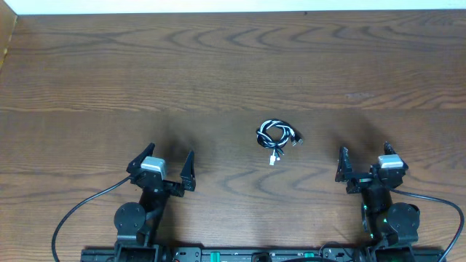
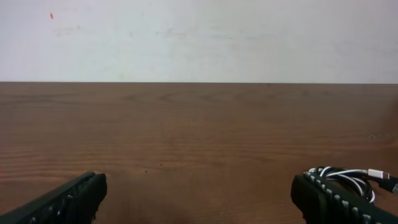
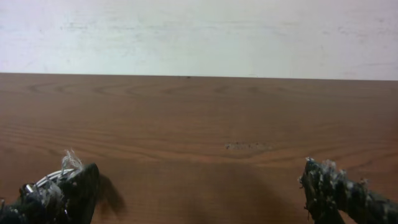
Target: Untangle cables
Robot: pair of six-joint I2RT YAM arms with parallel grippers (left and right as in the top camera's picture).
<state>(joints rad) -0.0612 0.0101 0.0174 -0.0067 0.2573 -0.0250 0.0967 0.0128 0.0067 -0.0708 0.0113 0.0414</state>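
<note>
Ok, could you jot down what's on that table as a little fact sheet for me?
surface: brown wooden table
item: small tangled bundle of thin black and white cables, lying near the table's middle
left jaws: wide open, empty, away from the bundle
right jaws: wide open, empty, away from the bundle
untangling: not yet begun

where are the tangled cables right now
In the overhead view the cables lie in one small bundle on the table, between the left gripper and the right gripper, touching neither, slightly nearer the right.
</note>
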